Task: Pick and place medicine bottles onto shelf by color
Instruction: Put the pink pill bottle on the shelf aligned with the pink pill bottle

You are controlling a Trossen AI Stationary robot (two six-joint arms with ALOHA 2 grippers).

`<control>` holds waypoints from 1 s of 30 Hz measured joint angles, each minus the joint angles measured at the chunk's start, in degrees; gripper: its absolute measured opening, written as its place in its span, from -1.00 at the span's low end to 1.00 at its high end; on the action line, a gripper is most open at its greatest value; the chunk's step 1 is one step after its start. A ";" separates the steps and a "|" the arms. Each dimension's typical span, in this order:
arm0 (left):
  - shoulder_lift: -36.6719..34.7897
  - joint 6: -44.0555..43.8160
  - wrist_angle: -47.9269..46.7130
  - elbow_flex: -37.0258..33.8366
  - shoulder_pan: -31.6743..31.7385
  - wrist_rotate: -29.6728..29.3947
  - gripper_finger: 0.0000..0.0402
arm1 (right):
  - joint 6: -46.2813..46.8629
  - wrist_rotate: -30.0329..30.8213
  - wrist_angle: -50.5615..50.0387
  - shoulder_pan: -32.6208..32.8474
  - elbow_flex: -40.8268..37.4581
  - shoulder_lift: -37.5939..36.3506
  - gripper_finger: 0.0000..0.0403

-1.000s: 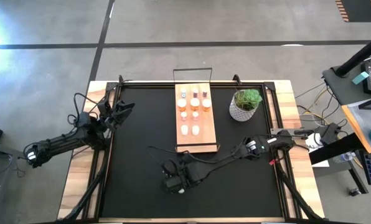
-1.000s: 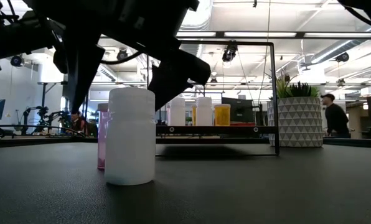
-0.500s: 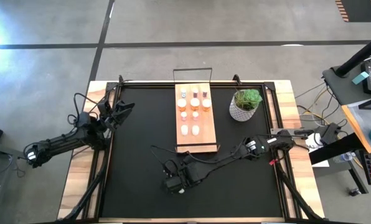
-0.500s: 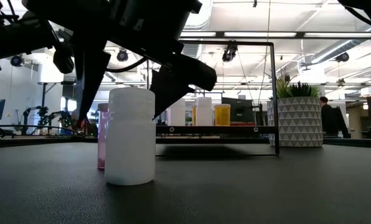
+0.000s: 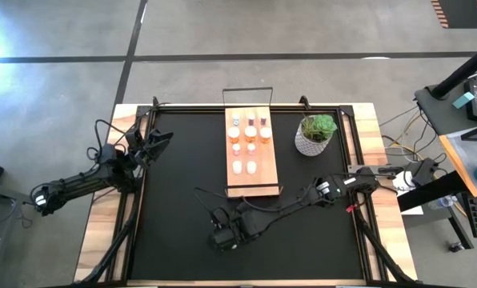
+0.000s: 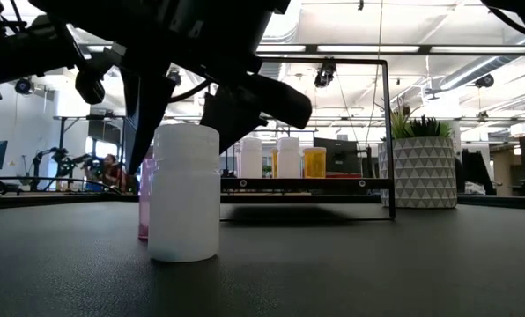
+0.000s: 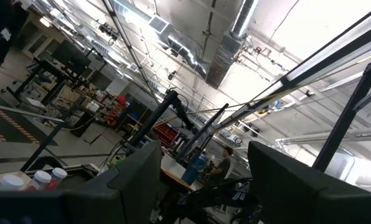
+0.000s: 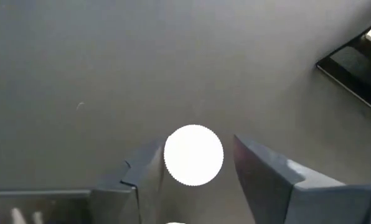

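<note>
While the left gripper waits at the far-left edge of the black mat, its fingers parted with nothing between them, the right gripper is low over the mat's near-centre, just in front of the shelf. Seen from its wrist, the two dark fingers straddle a bottle's round white cap — one finger looks to touch the cap's edge, the other stands a sliver clear, so a firm grip cannot be told. From table height, the white bottle stands upright on the mat with the gripper's dark bulk directly above and around its top; a pink bottle stands just behind it, mostly hidden. On the shelf, other bottles stand in rows — pale ones at the near end, orange and pink farther back. A potted plant sits right of the shelf.
</note>
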 joint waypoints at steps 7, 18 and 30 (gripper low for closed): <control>0.00 0.00 0.00 0.00 0.01 0.00 0.11 | 0.17 0.00 -0.17 0.45 0.00 0.00 -0.21; 0.00 0.00 0.00 -0.01 0.01 0.00 0.11 | 0.66 0.03 -0.69 0.90 1.36 -0.01 -0.22; 0.00 0.00 -0.01 0.00 0.01 -0.01 0.11 | -0.83 0.46 -3.70 1.33 2.97 -0.07 -0.23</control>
